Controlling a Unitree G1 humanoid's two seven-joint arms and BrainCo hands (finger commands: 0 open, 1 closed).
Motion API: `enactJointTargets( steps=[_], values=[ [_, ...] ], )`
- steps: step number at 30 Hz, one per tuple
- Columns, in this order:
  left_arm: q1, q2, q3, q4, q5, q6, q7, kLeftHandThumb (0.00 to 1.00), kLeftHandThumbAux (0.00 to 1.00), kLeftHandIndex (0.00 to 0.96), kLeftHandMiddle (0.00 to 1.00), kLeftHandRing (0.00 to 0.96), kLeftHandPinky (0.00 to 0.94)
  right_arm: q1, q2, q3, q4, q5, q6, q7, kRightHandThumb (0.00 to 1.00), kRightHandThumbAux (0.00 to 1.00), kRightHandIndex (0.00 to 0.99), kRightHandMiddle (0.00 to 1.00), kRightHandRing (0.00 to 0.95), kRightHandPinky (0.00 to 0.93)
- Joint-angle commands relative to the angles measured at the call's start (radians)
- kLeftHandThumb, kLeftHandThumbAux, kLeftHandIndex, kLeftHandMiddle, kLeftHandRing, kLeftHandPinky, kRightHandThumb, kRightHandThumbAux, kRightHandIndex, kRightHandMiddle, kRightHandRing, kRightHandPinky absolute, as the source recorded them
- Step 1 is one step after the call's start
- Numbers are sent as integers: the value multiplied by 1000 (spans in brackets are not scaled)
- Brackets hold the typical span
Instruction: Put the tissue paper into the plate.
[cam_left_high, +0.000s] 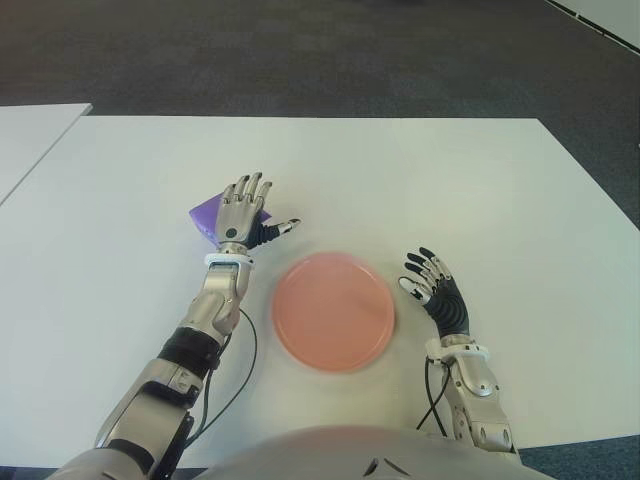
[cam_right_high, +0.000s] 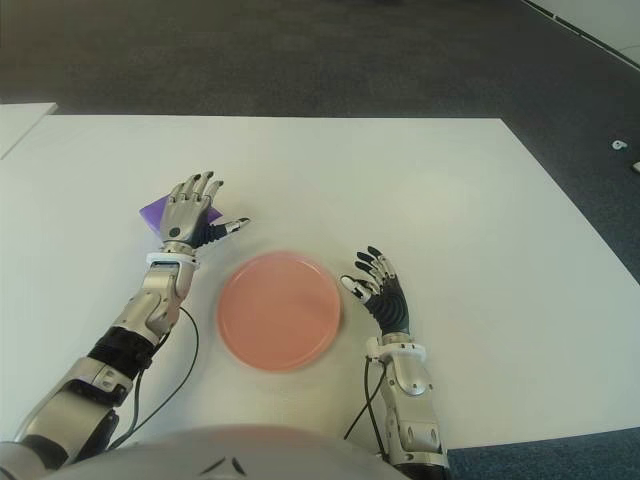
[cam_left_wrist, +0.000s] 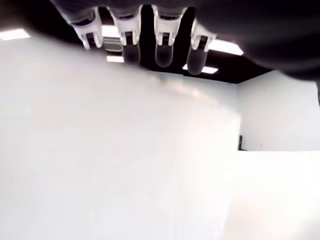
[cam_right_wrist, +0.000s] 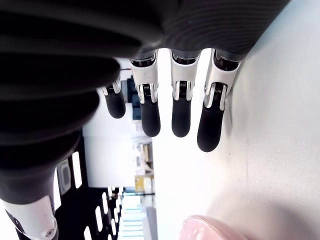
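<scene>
A purple tissue pack (cam_left_high: 207, 214) lies on the white table (cam_left_high: 400, 180), mostly hidden under my left hand (cam_left_high: 243, 212). That hand hovers over it with fingers spread flat and thumb out toward the plate; nothing is grasped. The pink round plate (cam_left_high: 333, 310) sits just right of the left forearm, empty. My right hand (cam_left_high: 432, 285) shows right of the plate, fingers relaxed and holding nothing. The right wrist view shows the plate's rim (cam_right_wrist: 210, 229) below the fingertips (cam_right_wrist: 180, 122).
A second white table (cam_left_high: 30, 135) stands at the far left, with a gap between the two. Dark carpet (cam_left_high: 300, 50) lies beyond the far edge. A black cable (cam_left_high: 235, 375) loops beside my left forearm.
</scene>
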Motion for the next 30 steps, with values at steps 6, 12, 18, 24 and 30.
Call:
enactJointTargets(
  steps=[6, 12, 18, 24, 30],
  values=[
    [-1, 16, -44, 0, -11, 56, -29, 263, 165, 86, 0, 0, 0, 67, 1, -4, 55, -10, 117, -12, 302, 693, 117, 221, 203, 199],
    [0, 19, -58, -2, -25, 76, -28, 260, 155, 86, 0, 0, 0, 62, 3, -9, 63, -3, 117, -11, 300, 689, 117, 223, 210, 212],
    [-2, 22, -69, -2, -35, 95, -44, 249, 165, 89, 0, 0, 0, 58, 3, -12, 72, 1, 109, -6, 302, 688, 118, 225, 213, 215],
    [-13, 27, -81, 19, -35, 109, -52, 233, 168, 94, 0, 0, 0, 53, 2, -15, 82, 0, 99, -3, 304, 688, 126, 229, 219, 225],
    [-23, 28, -95, 35, -35, 128, -51, 225, 169, 92, 0, 0, 0, 49, 1, -20, 90, 4, 95, 1, 315, 686, 130, 234, 226, 237]
  ],
)
